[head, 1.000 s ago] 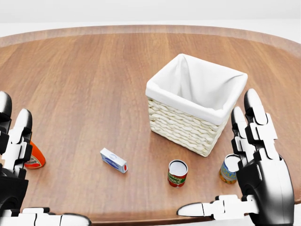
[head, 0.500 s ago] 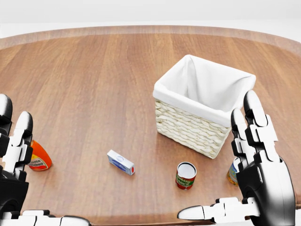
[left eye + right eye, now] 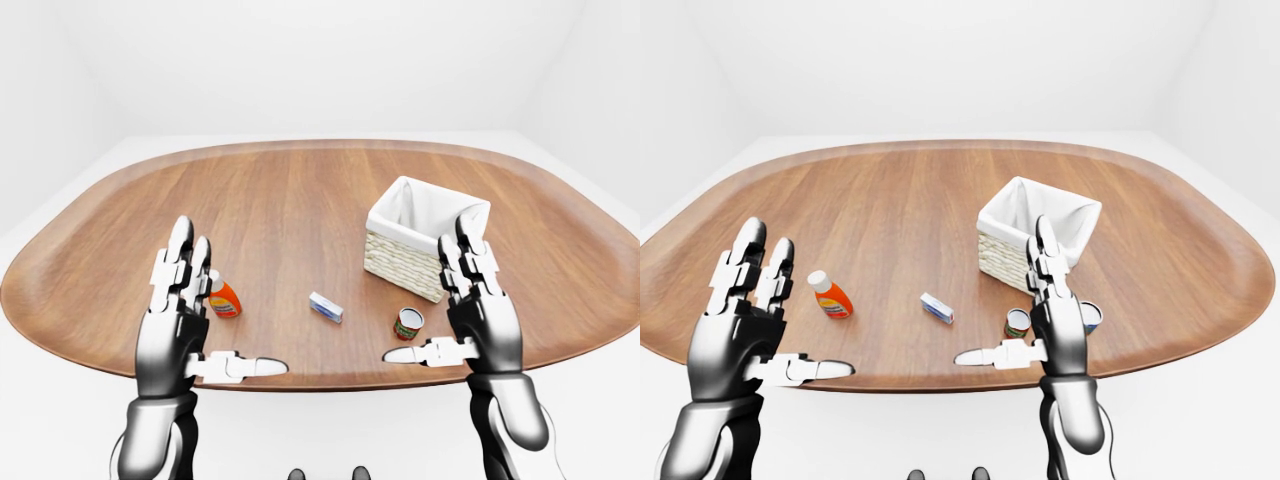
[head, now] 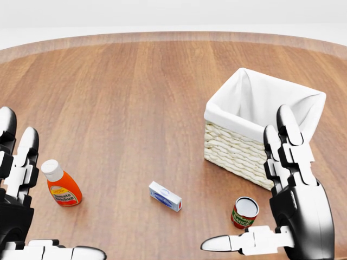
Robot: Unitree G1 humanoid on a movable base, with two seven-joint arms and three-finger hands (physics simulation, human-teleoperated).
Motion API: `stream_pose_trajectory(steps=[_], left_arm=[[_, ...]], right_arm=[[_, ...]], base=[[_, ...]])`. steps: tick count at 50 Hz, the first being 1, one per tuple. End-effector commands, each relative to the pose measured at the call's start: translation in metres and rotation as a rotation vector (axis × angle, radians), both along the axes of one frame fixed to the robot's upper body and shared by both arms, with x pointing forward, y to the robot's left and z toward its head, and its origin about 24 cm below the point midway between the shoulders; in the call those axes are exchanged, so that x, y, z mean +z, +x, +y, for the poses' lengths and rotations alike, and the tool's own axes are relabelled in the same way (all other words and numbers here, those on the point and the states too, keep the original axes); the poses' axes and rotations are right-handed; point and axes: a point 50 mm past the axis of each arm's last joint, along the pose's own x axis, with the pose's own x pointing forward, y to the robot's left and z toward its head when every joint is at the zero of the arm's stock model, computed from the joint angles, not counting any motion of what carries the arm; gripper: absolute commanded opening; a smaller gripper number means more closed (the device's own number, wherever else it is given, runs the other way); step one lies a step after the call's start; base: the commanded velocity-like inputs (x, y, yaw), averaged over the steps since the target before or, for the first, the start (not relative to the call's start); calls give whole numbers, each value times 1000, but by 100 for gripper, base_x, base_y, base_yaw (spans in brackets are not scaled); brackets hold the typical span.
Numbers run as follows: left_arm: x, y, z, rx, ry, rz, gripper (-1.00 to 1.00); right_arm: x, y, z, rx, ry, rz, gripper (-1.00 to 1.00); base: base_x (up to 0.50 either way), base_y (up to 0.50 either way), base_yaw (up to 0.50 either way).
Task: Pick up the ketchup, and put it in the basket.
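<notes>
Oval wooden table point(image 4: 135, 92), white surroundings. Ketchup bottle point(image 4: 61, 184) lies tilted on the table at the lower left of the head view, white cap pointing up-left, orange body with a label. It sits just beside the left hand point(image 4: 16, 179), not touching it as far as can be seen.

Left hand: fingers spread and extended upward, thumb out to the side, holding nothing. Right hand point(image 4: 295, 200): same pose, fingers straight, thumb pointing left, holding nothing.

Wicker basket point(image 4: 238, 151) with white cloth lining stands upright at the right of the head view, well apart from the ketchup bottle. Right hand partly overlaps its lower right corner.

Small blue-and-white box point(image 4: 165, 196) lies flat between bottle and basket. A red-and-green can point(image 4: 245, 212) stands near the basket. A second can point(image 3: 1090, 316) shows just behind the right hand in the right-eye view.
</notes>
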Motion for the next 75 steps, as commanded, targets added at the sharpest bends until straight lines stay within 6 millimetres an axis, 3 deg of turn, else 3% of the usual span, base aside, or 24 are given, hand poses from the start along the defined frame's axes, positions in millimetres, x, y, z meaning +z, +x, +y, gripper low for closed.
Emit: stream_pose_trajectory(steps=[1,11,40,41,43,64,75], left_arm=[[0,0,-2,4,13,4,100],[-1,-2,0,13,9,7,100],[-3,-2,1,18,-2,15,100],[0,-11,50,211,38,14,100],[-4,-12,58,242,53,35,100],[-30,-16,87,336,49,159,100],[-56,-11,98,369,44,243,100]], right_arm=[[0,0,2,-1,-8,-1,100],[-1,-3,3,36,-2,6,100],[0,-4,3,39,-1,4,100],[-2,-2,1,24,-8,13,100],[-1,-3,0,22,-9,11,100],[0,-3,2,23,-9,6,100],[-2,-3,2,24,-10,11,100]], base=[[0,0,0],[4,0,0],[50,-4,0],[0,0,0],[0,0,0],[0,0,0],[0,0,0]])
